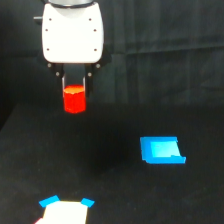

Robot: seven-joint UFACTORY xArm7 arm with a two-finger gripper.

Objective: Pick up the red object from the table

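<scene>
The red object [74,100] is a small bright red-orange stubby block. It hangs between the two dark fingers of my gripper [74,92], which is shut on it. The white gripper body is at the top left of the exterior view. The block is held well above the black table [115,195] and touches nothing else. Its upper part is visible between the fingers.
A flat blue rectangular piece [162,150] lies on the table at the exterior view's right. A white piece with blue corners [66,211] lies at the bottom left edge. A dark curtain forms the background.
</scene>
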